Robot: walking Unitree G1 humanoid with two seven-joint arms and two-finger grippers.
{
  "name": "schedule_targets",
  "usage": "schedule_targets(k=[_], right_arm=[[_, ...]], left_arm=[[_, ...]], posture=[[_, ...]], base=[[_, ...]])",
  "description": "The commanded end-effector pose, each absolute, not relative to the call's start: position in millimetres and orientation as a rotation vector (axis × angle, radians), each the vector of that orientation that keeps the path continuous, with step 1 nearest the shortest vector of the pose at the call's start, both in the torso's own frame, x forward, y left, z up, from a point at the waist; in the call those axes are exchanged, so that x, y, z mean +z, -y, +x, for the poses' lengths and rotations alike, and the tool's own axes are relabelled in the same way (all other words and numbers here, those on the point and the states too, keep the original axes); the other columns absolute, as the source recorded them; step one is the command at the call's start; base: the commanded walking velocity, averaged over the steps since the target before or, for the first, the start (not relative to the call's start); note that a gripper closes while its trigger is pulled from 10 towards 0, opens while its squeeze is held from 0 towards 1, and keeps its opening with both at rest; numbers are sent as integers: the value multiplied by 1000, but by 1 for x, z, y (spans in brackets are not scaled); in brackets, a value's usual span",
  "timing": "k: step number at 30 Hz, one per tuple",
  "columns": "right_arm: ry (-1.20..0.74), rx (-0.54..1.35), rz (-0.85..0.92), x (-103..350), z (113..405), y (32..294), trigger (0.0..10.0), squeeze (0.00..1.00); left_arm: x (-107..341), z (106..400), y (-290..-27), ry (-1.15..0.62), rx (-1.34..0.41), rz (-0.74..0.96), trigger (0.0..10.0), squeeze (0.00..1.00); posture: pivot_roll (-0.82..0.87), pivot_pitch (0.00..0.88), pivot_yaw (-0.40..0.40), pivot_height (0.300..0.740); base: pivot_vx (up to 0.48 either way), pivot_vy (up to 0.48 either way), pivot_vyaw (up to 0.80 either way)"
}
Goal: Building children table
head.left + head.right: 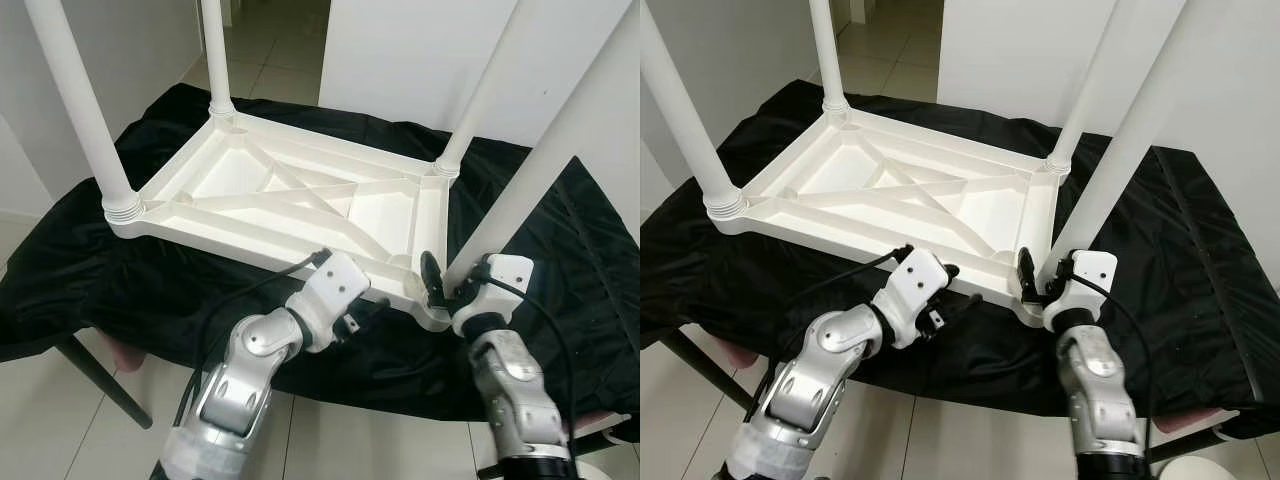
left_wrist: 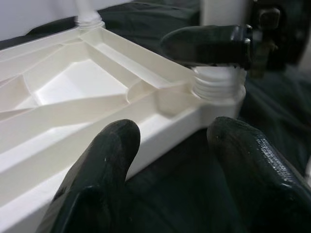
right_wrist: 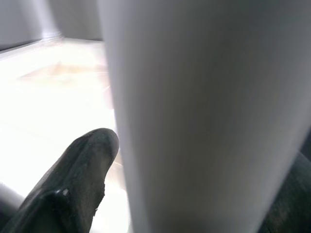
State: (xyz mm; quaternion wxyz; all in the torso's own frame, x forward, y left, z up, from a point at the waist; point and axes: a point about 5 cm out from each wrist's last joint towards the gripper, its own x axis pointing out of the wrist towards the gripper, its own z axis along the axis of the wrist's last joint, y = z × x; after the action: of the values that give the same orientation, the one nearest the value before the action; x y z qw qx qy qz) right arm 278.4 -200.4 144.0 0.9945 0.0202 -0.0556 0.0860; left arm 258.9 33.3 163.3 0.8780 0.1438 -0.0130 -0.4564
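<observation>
A white plastic children's table (image 1: 200,225) lies upside down on a black cloth (image 1: 90,270). Three white legs stand in its corners: left (image 1: 80,110), far (image 1: 215,50) and far right (image 1: 490,90). A fourth leg (image 1: 540,170) leans out of the near right corner socket (image 2: 216,85). My right gripper (image 1: 445,285) is open around this leg just above its threaded base, and the leg (image 3: 204,116) sits right beside one finger (image 3: 73,179). My left gripper (image 1: 365,310) is open at the table's near edge, its fingers (image 2: 97,179) spread just short of that rim.
The cloth covers a low support with a dark slanted leg (image 1: 100,380) at the near left. Tiled floor (image 1: 330,440) lies in front, and white walls (image 1: 400,50) stand behind. The upright legs rise close to my arms.
</observation>
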Motion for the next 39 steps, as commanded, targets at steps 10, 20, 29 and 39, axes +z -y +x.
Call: schedule_targets(k=[10, 20, 29, 39], right_arm=[[81, 456, -34, 148, 291, 209, 10000, 0], [-9, 617, -104, 137, 301, 214, 0, 0], [-18, 586, -69, 133, 298, 214, 10000, 0], [-68, 163, 103, 116, 301, 188, 10000, 0]], left_arm=[[163, 254, -30, -7, -1040, 198, 10000, 0], [169, 267, -29, 24, -1019, 224, 10000, 0], [168, 267, -29, 24, -1019, 230, 10000, 0], [166, 272, -31, 18, -966, 235, 10000, 0]], posture=[[-33, 9, -71, 740], [-44, 0, -73, 740], [-36, 0, -77, 740], [-9, 0, -87, 740]], base=[[0, 0, 0], [0, 0, 0], [0, 0, 0], [0, 0, 0]])
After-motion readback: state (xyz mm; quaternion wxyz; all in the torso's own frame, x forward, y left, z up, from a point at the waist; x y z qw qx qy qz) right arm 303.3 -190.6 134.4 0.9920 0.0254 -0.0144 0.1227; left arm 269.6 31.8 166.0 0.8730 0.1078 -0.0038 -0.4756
